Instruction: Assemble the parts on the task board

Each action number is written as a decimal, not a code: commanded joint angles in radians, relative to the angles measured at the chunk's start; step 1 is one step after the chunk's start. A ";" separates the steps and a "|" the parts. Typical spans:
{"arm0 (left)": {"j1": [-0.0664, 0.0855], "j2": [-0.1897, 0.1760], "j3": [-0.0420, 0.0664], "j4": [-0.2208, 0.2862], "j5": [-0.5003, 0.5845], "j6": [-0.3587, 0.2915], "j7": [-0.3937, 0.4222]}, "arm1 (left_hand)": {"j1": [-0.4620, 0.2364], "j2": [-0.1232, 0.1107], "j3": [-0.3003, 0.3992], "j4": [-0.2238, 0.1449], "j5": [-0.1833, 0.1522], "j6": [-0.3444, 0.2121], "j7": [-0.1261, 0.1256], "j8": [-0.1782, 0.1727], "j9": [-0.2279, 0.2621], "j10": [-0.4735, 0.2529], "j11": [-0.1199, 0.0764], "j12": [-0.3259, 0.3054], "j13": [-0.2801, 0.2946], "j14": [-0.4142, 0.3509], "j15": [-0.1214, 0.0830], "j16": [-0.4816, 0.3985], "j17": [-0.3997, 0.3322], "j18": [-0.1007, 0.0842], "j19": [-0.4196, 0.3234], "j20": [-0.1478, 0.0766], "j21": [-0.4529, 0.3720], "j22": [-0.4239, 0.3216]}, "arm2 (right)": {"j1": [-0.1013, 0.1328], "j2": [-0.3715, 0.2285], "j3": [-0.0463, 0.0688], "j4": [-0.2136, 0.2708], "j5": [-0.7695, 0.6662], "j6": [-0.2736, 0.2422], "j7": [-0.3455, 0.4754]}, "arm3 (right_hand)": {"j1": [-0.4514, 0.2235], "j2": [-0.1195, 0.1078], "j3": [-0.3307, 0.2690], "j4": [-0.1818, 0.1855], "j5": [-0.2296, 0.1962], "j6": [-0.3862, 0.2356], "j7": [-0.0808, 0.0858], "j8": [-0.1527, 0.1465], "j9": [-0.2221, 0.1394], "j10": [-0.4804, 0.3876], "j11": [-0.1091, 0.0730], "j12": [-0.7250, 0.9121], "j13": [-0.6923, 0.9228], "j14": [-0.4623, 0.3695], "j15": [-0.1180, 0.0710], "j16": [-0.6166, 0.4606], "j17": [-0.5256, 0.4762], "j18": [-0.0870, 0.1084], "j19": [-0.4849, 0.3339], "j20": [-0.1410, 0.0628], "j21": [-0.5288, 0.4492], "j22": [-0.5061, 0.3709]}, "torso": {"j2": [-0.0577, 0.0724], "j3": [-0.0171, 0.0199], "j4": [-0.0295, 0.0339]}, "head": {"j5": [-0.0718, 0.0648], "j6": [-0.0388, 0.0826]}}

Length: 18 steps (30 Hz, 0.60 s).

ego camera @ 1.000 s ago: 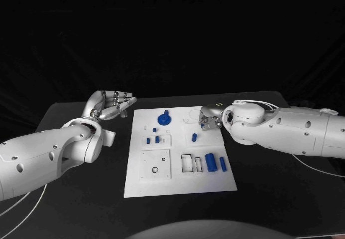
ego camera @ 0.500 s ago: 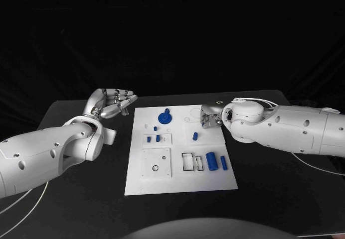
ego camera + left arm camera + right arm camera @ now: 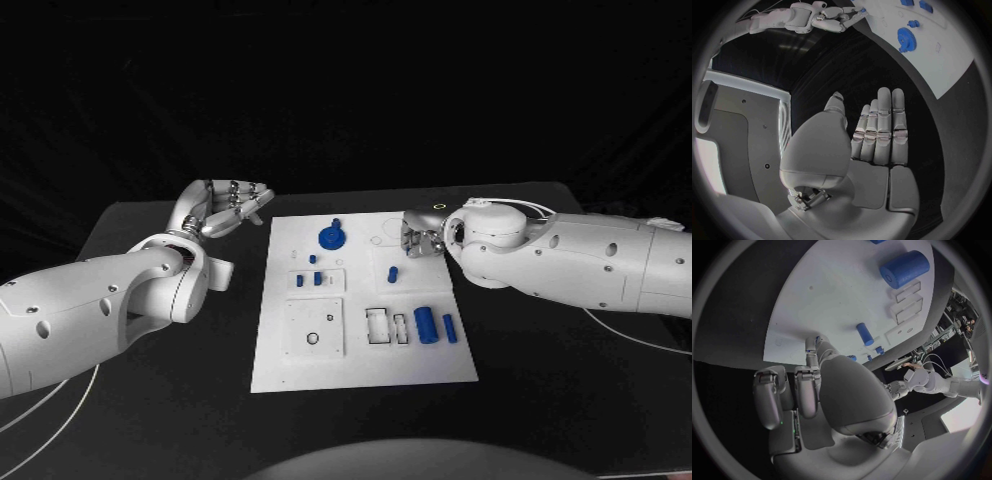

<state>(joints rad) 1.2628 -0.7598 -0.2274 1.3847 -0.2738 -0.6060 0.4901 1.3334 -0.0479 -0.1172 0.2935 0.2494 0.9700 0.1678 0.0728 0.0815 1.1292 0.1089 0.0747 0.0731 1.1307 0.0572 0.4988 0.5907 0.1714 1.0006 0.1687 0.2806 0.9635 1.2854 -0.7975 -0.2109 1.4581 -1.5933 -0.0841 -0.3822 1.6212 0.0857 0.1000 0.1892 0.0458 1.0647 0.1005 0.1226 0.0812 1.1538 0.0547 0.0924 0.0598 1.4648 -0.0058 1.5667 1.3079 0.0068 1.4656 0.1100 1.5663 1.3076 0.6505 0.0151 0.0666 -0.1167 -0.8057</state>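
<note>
Dim surroundings, bright board glare

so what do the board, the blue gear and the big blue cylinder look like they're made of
Task board: looks like rigid white plastic or painted plate, matte, flat with sharp cut recesses; which one can't be told. Blue gear: probably moulded or printed plastic, uniform saturated blue, no metallic shine. Big blue cylinder: likely the same plastic, even matte blue, soft highlight along its side.
</note>
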 commanded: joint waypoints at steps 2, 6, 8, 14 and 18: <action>0.000 0.000 0.001 0.001 0.057 0.028 0.010 | 0.000 0.012 -0.008 0.000 0.004 -0.006 0.002 -0.001 0.002 -0.002 0.007 -0.001 0.002 -0.005 0.003 -0.023 -0.018 0.012 -0.003 0.005 -0.021 -0.020 | -0.013 -0.002 -0.008 -0.002 -0.003 0.014 -0.001 | 0.014 0.004 0.008 -0.002 0.004 0.012 0.000 0.002 0.002 0.008 -0.001 -0.004 0.001 0.106 -0.006 0.004 0.263 -0.007 0.105 -0.007 0.004 0.263 | 0.000 0.0000 0.0001 | -0.001 -0.001; 0.000 0.001 0.001 0.003 0.062 0.033 0.013 | 0.006 0.017 -0.008 -0.001 0.005 -0.008 0.003 -0.001 0.002 -0.005 0.007 -0.002 0.002 0.009 0.001 -0.025 -0.025 0.013 0.007 0.004 -0.026 -0.029 | -0.013 -0.007 -0.008 0.006 0.004 0.007 -0.002 | 0.013 0.001 0.015 -0.005 0.005 0.024 0.001 0.006 0.004 0.021 -0.001 -0.006 0.001 0.106 -0.008 0.004 0.263 -0.007 0.105 -0.010 0.004 0.263 | 0.000 0.0002 0.0005 | -0.004 -0.002; 0.000 0.001 0.001 0.004 0.063 0.035 0.014 | 0.007 0.017 -0.008 -0.001 0.005 -0.009 0.003 -0.001 0.002 -0.006 0.007 -0.002 0.002 0.011 0.001 -0.026 -0.025 0.013 0.009 0.004 -0.027 -0.030 | -0.013 -0.011 -0.008 0.011 0.007 0.003 -0.003 | 0.011 -0.001 0.016 -0.006 0.006 0.027 0.001 0.007 0.005 0.024 -0.001 -0.007 0.001 0.106 -0.008 0.004 0.263 -0.007 0.105 -0.010 0.004 0.263 | 0.001 0.0002 0.0012 | -0.007 -0.001; 0.000 0.002 0.001 0.002 0.063 0.038 0.014 | 0.011 0.021 -0.008 -0.001 0.005 -0.009 0.003 -0.001 0.002 -0.007 0.007 -0.002 0.002 0.016 0.001 -0.027 -0.028 0.013 0.014 0.004 -0.029 -0.033 | -0.014 -0.019 -0.008 0.025 0.031 -0.035 -0.006 | 0.011 -0.004 0.018 -0.008 0.006 0.028 0.002 0.006 0.005 0.026 -0.001 -0.009 0.001 0.106 -0.008 0.004 0.263 -0.007 0.105 -0.010 0.004 0.263 | 0.000 -0.0001 -0.0020 | -0.002 -0.005; 0.000 0.003 0.001 0.000 0.061 0.038 0.015 | 0.013 0.022 -0.008 -0.001 0.005 -0.009 0.002 0.000 0.003 -0.007 0.007 -0.002 0.002 0.019 0.000 -0.028 -0.030 0.013 0.016 0.003 -0.030 -0.035 | -0.014 -0.024 -0.008 0.031 0.033 -0.072 -0.003 | 0.011 -0.005 0.022 -0.009 0.006 0.032 0.003 0.007 0.006 0.032 0.000 -0.011 0.001 0.106 -0.008 0.004 0.263 -0.007 0.105 -0.011 0.004 0.263 | 0.000 -0.0004 0.0006 | -0.004 -0.005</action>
<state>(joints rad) 1.2627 -0.7589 -0.2277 1.3839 -0.2215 -0.5875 0.4914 1.3446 -0.0368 -0.1199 0.2908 0.2494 0.9663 0.1714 0.0728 0.0825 1.1256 0.1126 0.0747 0.0737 1.1436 0.0587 0.4761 0.5625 0.1711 1.0103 0.1735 0.2552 0.9302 1.2773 -0.8204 -0.2151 1.4851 -1.5769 -0.1380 -0.3828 1.6340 0.0825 0.1168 0.1806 0.0486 1.0876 0.1027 0.1273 0.0849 1.1788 0.0548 0.0865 0.0598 1.4648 -0.0058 1.5667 1.3077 0.0067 1.4680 0.1052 1.5663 1.3074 0.6512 0.0151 0.0662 -0.1197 -0.8107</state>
